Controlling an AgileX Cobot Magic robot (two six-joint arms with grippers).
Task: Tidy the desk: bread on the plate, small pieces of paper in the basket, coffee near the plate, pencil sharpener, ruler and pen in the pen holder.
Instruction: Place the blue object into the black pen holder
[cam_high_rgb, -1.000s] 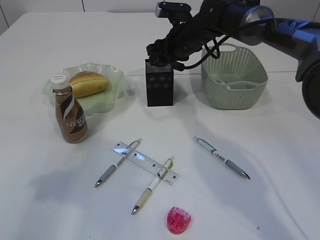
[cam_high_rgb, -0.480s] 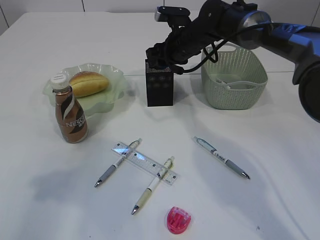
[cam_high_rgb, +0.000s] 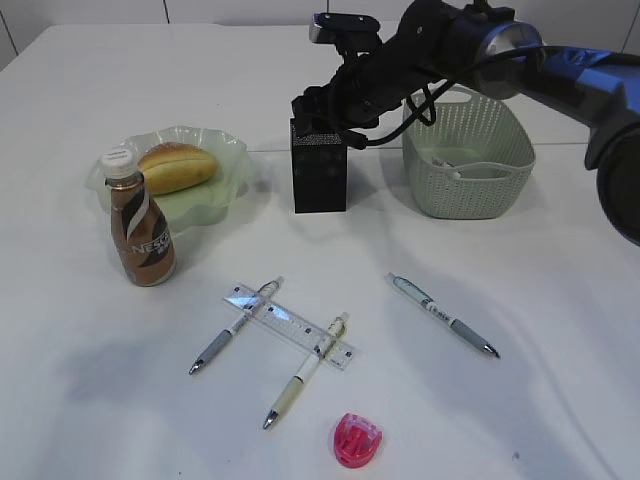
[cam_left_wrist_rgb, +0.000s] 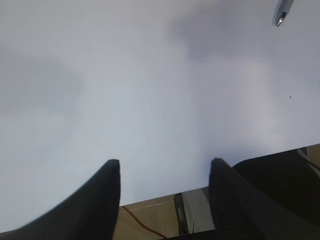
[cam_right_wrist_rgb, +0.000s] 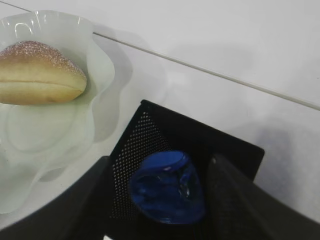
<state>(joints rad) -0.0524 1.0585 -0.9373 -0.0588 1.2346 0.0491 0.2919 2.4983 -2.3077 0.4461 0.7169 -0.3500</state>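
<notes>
a blue pencil sharpener (cam_right_wrist_rgb: 167, 187) sits between the two fingers of the right hand (cam_right_wrist_rgb: 160, 200), right over the open top of the black mesh pen holder (cam_high_rgb: 319, 165); whether the fingers (cam_right_wrist_rgb: 235, 200) grip it or it is free cannot be told. that hand (cam_high_rgb: 318, 108) hangs just above the holder at the back of the white surface (cam_high_rgb: 560, 300). to the holder's right stands a pale green basket (cam_high_rgb: 467, 150) with a scrap of paper (cam_high_rgb: 470, 170) in it. to its left the bread (cam_high_rgb: 177, 166) lies on a green wavy plate (cam_high_rgb: 225, 175), and the coffee bottle (cam_high_rgb: 140, 225) stands just in front of the plate, touching its edge or nearly so. nearer the front a clear ruler (cam_high_rgb: 290, 326) lies across two pens (cam_high_rgb: 235, 325) (cam_high_rgb: 305, 370), a third pen (cam_high_rgb: 442, 315) lies apart to the right, and a pink pencil sharpener (cam_high_rgb: 357, 439) rests at the front edge. the left hand (cam_left_wrist_rgb: 165, 167) hovers over bare surface, its fingers fairly wide apart and holding nothing, with a pen tip (cam_left_wrist_rgb: 281, 12) in the far corner of its view.
</notes>
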